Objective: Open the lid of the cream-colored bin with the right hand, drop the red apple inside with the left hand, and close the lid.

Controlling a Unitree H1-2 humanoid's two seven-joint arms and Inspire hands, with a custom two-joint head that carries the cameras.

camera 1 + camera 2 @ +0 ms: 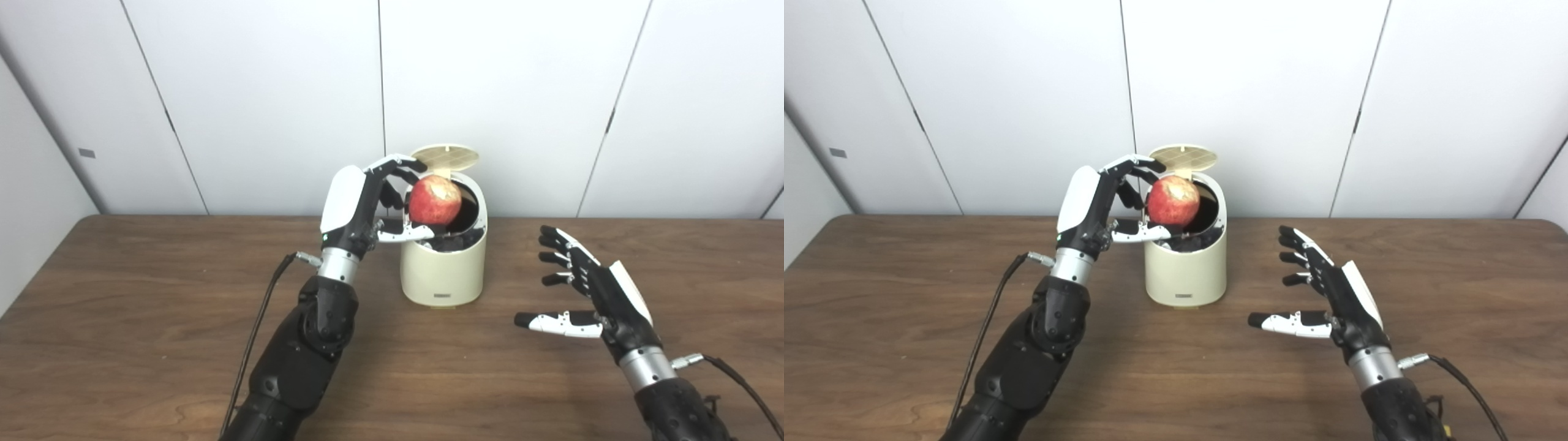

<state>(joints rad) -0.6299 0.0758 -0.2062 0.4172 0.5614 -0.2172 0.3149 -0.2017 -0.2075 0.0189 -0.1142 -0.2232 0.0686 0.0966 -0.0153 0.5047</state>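
Round cream plastic bin point(443, 269) on wood-grain table point(153, 318), ribbed lid point(445, 157) raised, left hand point(367, 202) grasping mottled red apple point(435, 199) over opening, right hand point(582, 288) released, fingers spread

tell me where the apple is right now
The apple is in the left hand, over the open bin at table centre.

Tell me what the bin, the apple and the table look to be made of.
Bin: probably plastic, cream, smooth with a soft sheen; its raised lid shows moulded ribs underneath.
Apple: red, matte, with pale worn patches; real fruit or a foam replica, I cannot tell.
Table: dark wood-grain top, likely laminate or veneer, with faint glare.
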